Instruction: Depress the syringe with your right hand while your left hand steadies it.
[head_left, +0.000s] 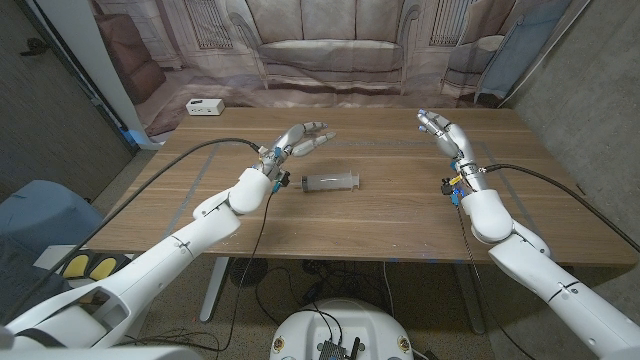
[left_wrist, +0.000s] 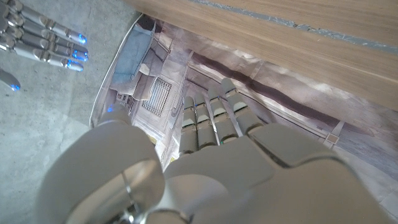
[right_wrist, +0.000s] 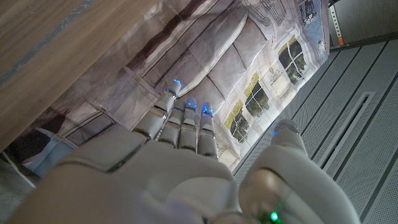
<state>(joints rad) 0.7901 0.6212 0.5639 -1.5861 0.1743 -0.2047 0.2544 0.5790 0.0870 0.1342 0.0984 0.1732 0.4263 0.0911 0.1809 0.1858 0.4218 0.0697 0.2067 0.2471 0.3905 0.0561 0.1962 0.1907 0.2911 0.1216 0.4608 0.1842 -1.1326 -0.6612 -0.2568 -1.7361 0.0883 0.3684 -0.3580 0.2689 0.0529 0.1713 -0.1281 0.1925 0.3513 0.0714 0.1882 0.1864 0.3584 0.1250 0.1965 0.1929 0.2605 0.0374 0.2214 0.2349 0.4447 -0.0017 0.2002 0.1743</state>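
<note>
In the head view, the syringe (head_left: 331, 182) is seen lying on the wooden table (head_left: 400, 215) near its middle, untouched. The left hand (head_left: 298, 142) is held just left of it and farther back, fingers extended and empty; the right hand (head_left: 443, 134) is held well to the right, likewise spread and empty. In the left wrist view, the left hand (left_wrist: 214, 155) is shown with straight fingers holding nothing. In the right wrist view, the right hand (right_wrist: 180, 155) is shown the same way.

The worktop (head_left: 400, 215) is brown wood grain. The syringe (head_left: 331, 182) is clear. Each robot hand, left (head_left: 298, 141) and right (head_left: 440, 129), is silver-grey with blue-lit fingertips (right_wrist: 176, 83). A white box (head_left: 204, 106) sits before the grey printed backdrop (head_left: 330, 50).
</note>
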